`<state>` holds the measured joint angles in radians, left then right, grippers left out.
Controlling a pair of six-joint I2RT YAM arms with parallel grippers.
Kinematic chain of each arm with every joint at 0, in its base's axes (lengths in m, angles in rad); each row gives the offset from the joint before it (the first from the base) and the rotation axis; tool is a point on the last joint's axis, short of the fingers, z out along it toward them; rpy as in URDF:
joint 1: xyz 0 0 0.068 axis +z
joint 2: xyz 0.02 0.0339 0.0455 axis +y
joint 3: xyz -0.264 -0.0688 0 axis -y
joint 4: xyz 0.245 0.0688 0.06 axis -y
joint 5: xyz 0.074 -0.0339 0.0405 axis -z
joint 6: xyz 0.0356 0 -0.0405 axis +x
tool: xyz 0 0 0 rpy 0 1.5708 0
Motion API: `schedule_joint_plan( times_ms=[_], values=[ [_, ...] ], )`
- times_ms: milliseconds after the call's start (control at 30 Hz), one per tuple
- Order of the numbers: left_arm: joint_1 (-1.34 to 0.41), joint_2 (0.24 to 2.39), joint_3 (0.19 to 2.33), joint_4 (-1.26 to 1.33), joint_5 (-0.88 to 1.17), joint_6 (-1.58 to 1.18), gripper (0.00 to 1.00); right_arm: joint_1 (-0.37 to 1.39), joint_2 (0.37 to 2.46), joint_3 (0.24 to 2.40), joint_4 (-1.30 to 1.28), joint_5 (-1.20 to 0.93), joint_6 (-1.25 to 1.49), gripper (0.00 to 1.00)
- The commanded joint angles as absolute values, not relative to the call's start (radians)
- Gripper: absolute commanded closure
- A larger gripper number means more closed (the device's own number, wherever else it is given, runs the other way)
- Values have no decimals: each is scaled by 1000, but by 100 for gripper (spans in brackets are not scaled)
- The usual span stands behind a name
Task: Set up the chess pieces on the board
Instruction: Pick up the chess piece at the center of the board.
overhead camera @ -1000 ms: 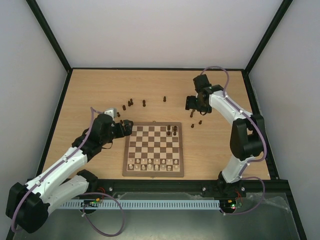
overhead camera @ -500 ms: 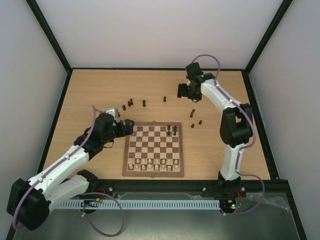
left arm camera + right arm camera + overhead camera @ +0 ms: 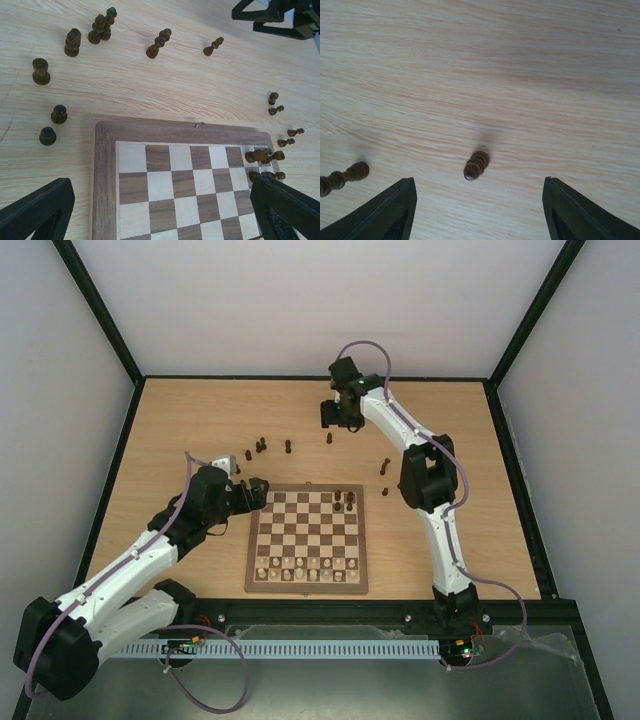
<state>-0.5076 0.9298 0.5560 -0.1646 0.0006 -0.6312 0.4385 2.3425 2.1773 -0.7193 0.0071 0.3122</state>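
The board point(image 3: 306, 530) lies in the middle of the table. Four dark chess pieces point(image 3: 344, 500) stand on its far right corner. More dark chess pieces are scattered on the table behind it, some at the left point(image 3: 259, 447) and one at the back centre point(image 3: 329, 437). My right gripper point(image 3: 337, 421) hangs open just above that back-centre piece. In the right wrist view the piece point(image 3: 476, 165) stands just ahead of the right gripper point(image 3: 479, 215), touching neither finger. My left gripper point(image 3: 254, 490) is open over the board's far left corner point(image 3: 105, 165), holding nothing.
Cream chessmen point(image 3: 300, 572) fill the board's near rows. Several dark pieces point(image 3: 385, 476) lie right of the board. In the left wrist view, dark pieces point(image 3: 59, 114) stand close to the board's left corner. A black frame rims the table.
My right arm has swung left along the back of the table, from the pieces right of the board to the lone piece at the back centre. The left arm has barely moved.
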Motion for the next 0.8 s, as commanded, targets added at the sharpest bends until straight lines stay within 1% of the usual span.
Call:
schedule_joint_plan(
  times_ms=[0, 167, 400, 667, 767],
  values=[
    [-512, 926, 556, -136, 11, -620, 0, 453, 2409, 2266, -805, 15, 289, 31],
    [-512, 940, 551, -122, 14, -620, 0, 468, 2457, 2299, -803, 41, 282, 35],
    [-512, 951, 547, -114, 15, -617, 0, 478, 2490, 2314, -805, 64, 275, 47],
    [-512, 966, 546, -105, 14, -617, 0, 491, 2514, 2326, -804, 73, 264, 52],
    [-512, 971, 545, -101, 12, -617, 0, 492, 2524, 2333, -805, 76, 262, 58]
  ],
)
